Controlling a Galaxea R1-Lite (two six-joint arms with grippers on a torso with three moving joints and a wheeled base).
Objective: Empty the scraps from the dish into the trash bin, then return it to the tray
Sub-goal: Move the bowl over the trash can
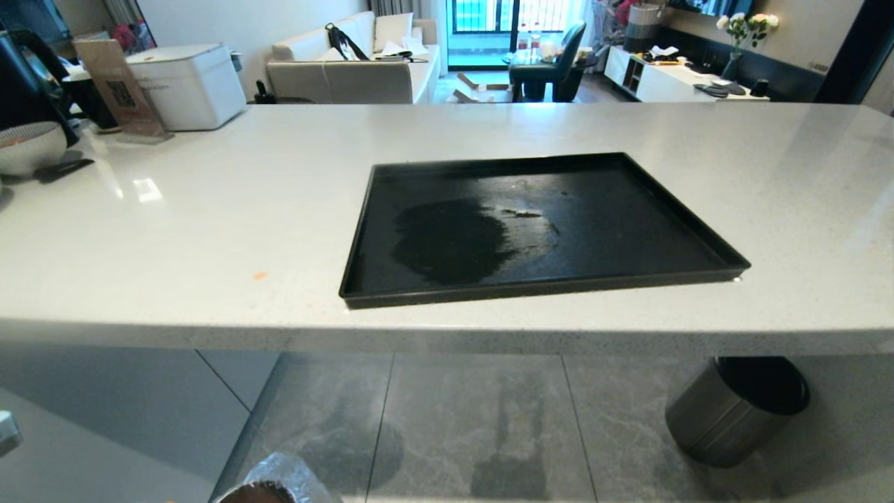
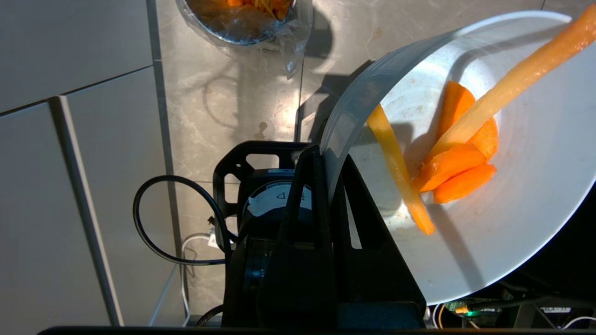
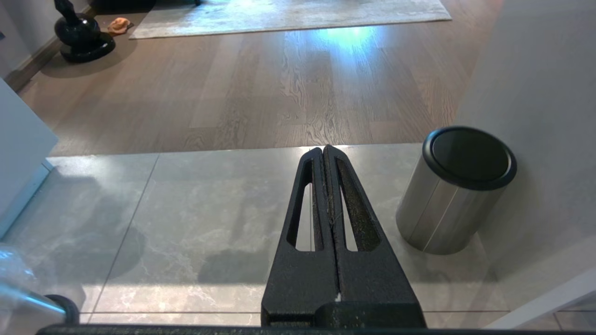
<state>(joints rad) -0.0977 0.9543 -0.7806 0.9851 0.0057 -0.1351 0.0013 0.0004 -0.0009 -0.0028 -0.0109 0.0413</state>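
On my left wrist feed the dish point(image 2: 512, 195) fills the right side of the frame: a glossy pale bluish-white bowl, plain, tilted so I look straight into it. The scraps point(image 2: 458, 163) lie on its inner wall, orange carrot slices bunched together with two long pale yellow sticks crossing them.

The only marking I can make out is a small triangle on a white round label on the robot's base, lower centre of that feed; I cannot read any words. On the head feed a brown card at upper left carries a QR code, too small to read.

The left pincer point(image 2: 321, 158) is clamped on the dish's rim, one finger outside the wall and one inside. The trash bin point(image 2: 242, 18) sits at the top edge of that frame, on the grey floor tiles, its clear liner crinkled and orange scraps inside.

The tray point(image 1: 363, 230) lies bare on the white table point(image 1: 209, 230). The right pincer point(image 3: 324, 151) hangs over the floor, fingers pressed together, holding nothing.
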